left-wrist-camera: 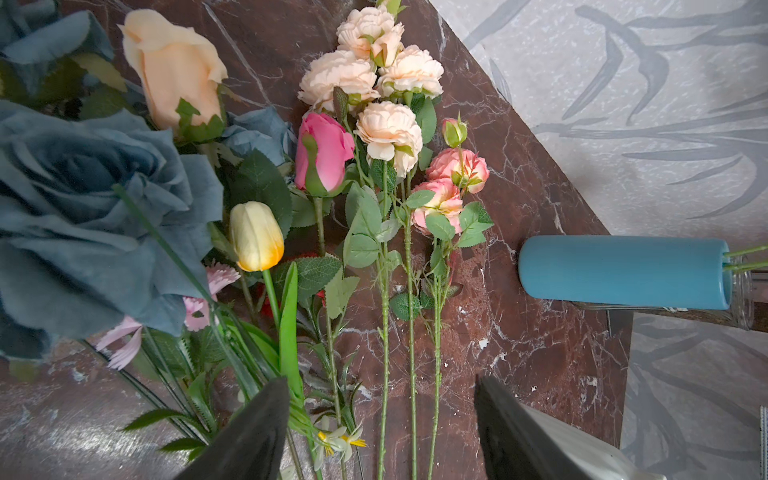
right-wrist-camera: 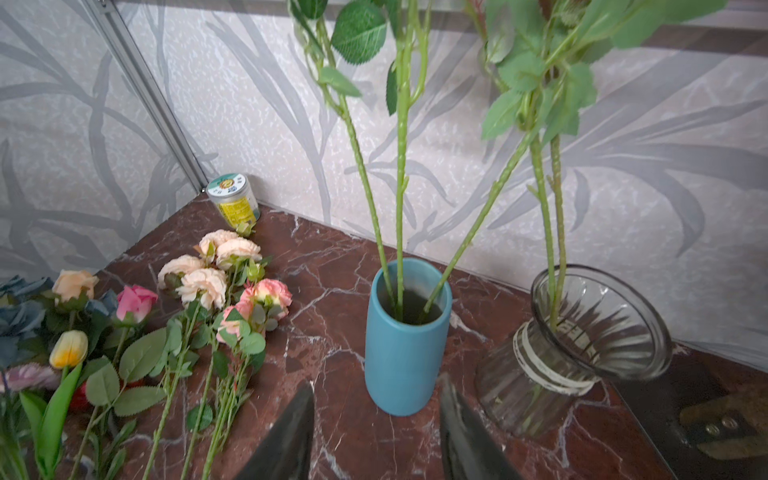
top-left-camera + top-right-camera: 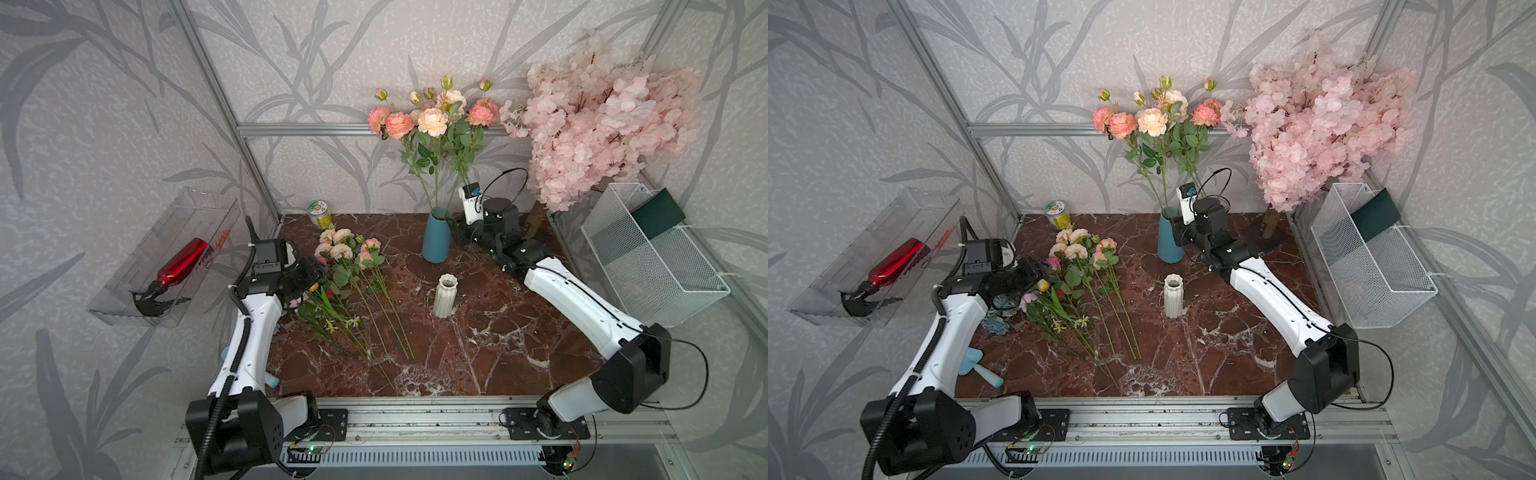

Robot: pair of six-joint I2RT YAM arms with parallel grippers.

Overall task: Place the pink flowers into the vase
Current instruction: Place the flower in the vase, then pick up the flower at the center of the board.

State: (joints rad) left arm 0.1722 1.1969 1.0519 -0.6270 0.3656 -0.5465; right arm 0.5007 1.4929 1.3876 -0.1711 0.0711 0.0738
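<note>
Ruffled pink-peach sprays (image 1: 390,133) flat on veined marble counter (image 1: 519,353); matte blue cylinder vase (image 2: 403,353), perhaps ceramic, upright. Left jaws, right jaws apart, empty.

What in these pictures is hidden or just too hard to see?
- Right wrist view: the heads of the pink flowers standing in the blue vase are cut off by the picture's edge.
- Both top views: the glass vase is largely hidden behind the right arm.
- Jar label: too small to read in any view.
- White mesh basket: a pale shape inside is blurred by the mesh.
</note>
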